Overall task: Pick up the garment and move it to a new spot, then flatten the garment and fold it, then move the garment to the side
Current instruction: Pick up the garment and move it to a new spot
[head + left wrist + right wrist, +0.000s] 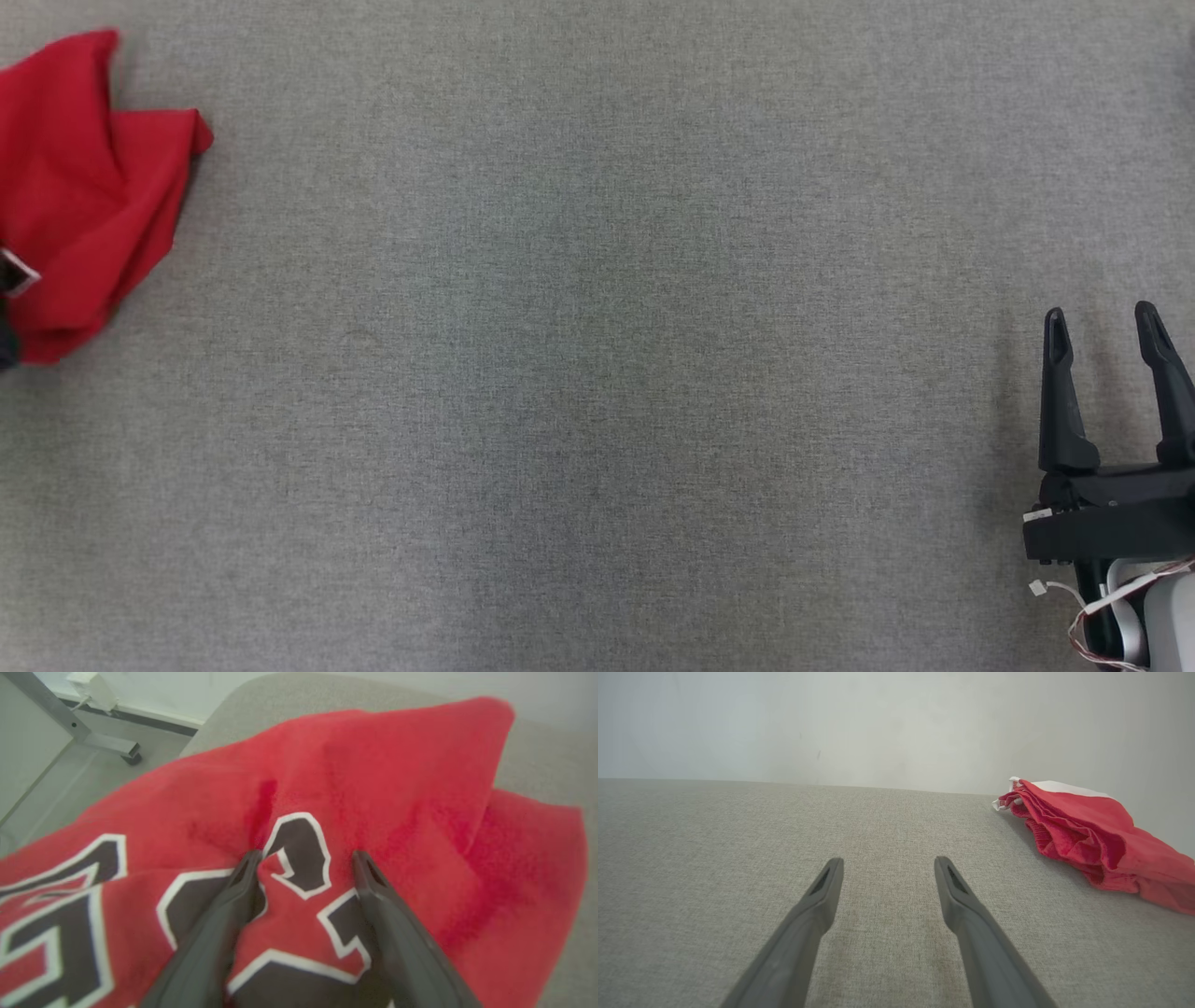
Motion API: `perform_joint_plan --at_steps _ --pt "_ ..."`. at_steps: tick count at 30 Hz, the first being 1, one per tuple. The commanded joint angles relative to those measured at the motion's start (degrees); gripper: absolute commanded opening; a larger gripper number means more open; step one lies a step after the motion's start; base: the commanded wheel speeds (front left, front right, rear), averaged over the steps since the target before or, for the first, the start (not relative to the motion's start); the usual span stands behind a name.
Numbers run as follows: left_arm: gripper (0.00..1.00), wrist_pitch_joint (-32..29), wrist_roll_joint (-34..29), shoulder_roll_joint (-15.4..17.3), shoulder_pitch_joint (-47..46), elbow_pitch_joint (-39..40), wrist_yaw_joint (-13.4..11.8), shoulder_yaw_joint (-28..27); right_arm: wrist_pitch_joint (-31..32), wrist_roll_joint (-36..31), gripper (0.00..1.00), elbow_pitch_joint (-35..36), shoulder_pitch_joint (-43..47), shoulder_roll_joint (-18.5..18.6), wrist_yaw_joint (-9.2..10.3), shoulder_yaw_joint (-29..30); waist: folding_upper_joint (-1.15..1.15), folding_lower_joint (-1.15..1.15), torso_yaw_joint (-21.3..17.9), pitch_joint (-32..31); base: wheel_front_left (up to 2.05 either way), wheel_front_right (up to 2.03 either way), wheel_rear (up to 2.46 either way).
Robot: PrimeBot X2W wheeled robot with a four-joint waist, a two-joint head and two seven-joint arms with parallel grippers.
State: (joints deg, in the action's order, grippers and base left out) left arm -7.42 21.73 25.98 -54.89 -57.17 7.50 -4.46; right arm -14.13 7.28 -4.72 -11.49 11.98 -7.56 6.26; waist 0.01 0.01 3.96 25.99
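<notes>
Red garment (89, 187) lies crumpled at the left side of the grey table (597, 373); left gripper (306, 858) jaws spread, tips against its fabric; right gripper (1102, 322) jaws spread, well apart from it.

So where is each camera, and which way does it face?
Head view: on the head, facing down at the grey surface; right gripper lower right.
Left wrist view: on that wrist, along the left gripper, close on the red garment.
Right wrist view: on that wrist, along its fingers, across the surface.
Shared: all three show the garment.
</notes>
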Motion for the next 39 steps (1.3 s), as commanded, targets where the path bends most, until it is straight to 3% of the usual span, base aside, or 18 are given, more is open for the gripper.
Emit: perform_joint_plan --at_steps 1,6,7,8,9,10,25,32,39 --pt "1.0 -1.38 0.93 0.03 -0.04 -1.14 -0.1 0.31 -0.04 -0.27 1.0 0.17 -0.26 0.08 0.16 -0.11 -0.01 -0.01 -0.02 -0.01 0.0 0.0 0.0" --pt "1.0 -7.49 3.32 -0.58 0.09 -5.53 -0.1 2.2 0.28 -0.31 1.0 0.64 -0.44 0.24 0.16 -0.23 -0.01 -0.01 0.01 0.1 0.0 0.0 0.0" --pt "0.87 -7.66 3.83 -0.75 0.14 -5.87 -0.09 2.52 0.32 -0.35 1.0 0.72 -0.45 0.29 0.16 -0.24 -0.01 -0.01 0.05 0.1 0.0 0.0 0.0" --pt "0.62 -7.65 4.01 -0.71 0.24 -6.1 -0.09 2.89 0.33 -0.37 1.0 0.75 -0.5 0.33 0.16 -0.23 -0.01 -0.01 0.11 0.08 0.0 0.0 0.0" --pt "0.19 -7.69 4.26 -0.71 0.27 -6.36 -0.09 3.35 0.38 -0.36 1.0 0.75 -0.55 0.34 0.16 -0.26 -0.01 -0.01 0.17 0.02 0.0 0.0 0.0" --pt "0.0 -7.4 4.46 -0.8 0.25 -6.36 -0.09 3.84 0.45 -0.32 1.0 0.68 -0.57 0.34 0.16 -0.27 -0.01 -0.01 0.24 -0.14 0.0 0.0 0.0" --pt "0.0 8.41 0.68 1.59 -4.91 -0.27 -0.1 9.62 -0.59 1.49 1.0 -4.2 1.08 -2.13 0.16 -1.66 -0.01 -0.01 0.41 -9.52 0.0 0.0 0.0" --pt "0.0 10.97 -0.2 1.3 -8.2 6.62 -0.1 13.63 -0.99 2.2 1.0 -6.63 2.01 -3.8 0.16 -1.76 -0.01 -0.01 -1.67 -13.51 0.0 0.0 0.0" --pt "0.0 8.57 0.7 -0.72 -11.22 18.41 -0.1 18.34 -1.08 2.83 1.0 -7.21 3.3 -5.91 0.16 -1.2 -0.01 -0.01 -6.8 -16.22 0.0 0.0 0.0"
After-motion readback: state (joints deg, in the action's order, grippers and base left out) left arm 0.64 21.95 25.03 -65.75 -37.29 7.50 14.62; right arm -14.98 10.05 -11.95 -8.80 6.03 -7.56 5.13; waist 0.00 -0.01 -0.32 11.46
